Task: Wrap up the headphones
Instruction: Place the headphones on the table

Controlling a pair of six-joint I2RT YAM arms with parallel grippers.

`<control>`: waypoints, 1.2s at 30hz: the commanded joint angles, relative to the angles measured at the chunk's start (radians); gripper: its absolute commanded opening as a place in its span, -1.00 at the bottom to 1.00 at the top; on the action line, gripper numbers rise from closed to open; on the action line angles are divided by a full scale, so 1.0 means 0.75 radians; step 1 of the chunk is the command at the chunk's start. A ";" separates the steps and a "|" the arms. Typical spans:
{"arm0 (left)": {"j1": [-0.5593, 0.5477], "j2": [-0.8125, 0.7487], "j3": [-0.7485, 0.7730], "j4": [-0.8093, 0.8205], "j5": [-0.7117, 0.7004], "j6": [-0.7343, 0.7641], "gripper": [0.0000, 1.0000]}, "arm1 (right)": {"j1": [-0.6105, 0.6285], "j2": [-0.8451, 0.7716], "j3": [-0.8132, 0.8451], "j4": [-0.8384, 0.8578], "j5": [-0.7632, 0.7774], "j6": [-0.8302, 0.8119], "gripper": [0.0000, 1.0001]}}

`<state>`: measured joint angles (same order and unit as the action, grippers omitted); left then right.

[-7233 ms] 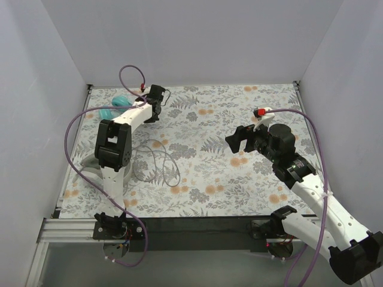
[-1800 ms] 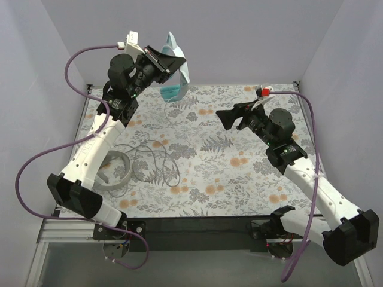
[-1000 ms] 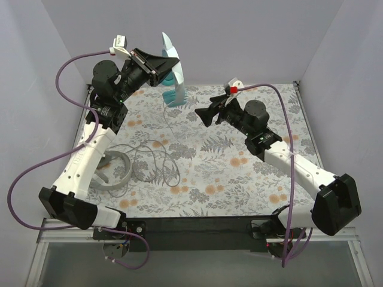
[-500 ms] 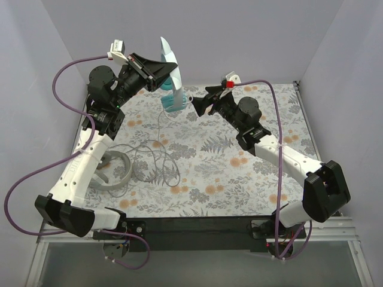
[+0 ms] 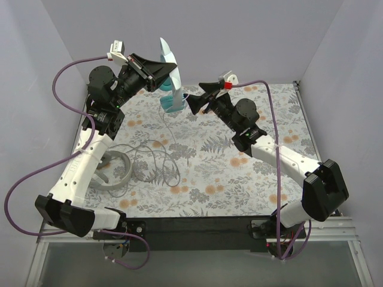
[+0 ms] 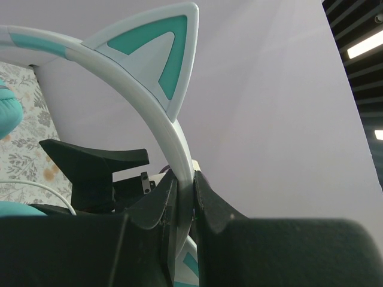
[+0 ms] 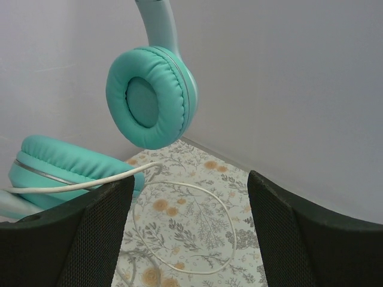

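Note:
The teal headphones [image 5: 173, 100] hang in the air over the table's far left. My left gripper [image 5: 161, 67] is shut on their pale headband [image 6: 160, 110], just below a teal-and-white cat ear [image 6: 169, 42]. In the right wrist view one teal ear cup [image 7: 149, 95] hangs ahead and the other [image 7: 60, 162] sits lower left, with their white cord [image 7: 81, 185] trailing down into a loop on the table. My right gripper [image 5: 194, 105] is open just right of the cups with nothing between its fingers [image 7: 90, 239]. The white-grey headphones [image 5: 114, 171] lie on the table with their grey cable [image 5: 157, 160] loose beside them.
The floral mat [image 5: 239, 179] covers the table between grey walls. Purple robot cables [image 5: 270, 113] arc off both arms. The left arm stretches up over the white-grey pair.
My right gripper has swung left and farther back, closing in on the hanging teal cups. The left gripper keeps the headband held up, almost still.

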<state>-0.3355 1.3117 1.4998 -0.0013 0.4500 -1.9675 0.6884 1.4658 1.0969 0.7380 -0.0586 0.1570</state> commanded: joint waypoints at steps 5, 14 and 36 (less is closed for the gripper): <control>0.016 -0.072 0.015 0.057 0.003 -0.007 -1.00 | 0.039 -0.013 -0.029 0.172 0.027 -0.019 0.61; 0.020 -0.084 -0.038 0.071 0.010 -0.023 -1.00 | 0.046 -0.028 -0.029 0.255 0.066 0.010 0.25; 0.048 -0.072 -0.036 -0.029 0.101 0.056 -1.00 | -0.138 -0.279 -0.019 -0.327 -0.146 0.148 0.31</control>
<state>-0.3088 1.2961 1.4181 -0.0132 0.4740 -1.9614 0.6643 1.3197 1.0817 0.5945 -0.0574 0.1658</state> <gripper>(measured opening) 0.098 0.640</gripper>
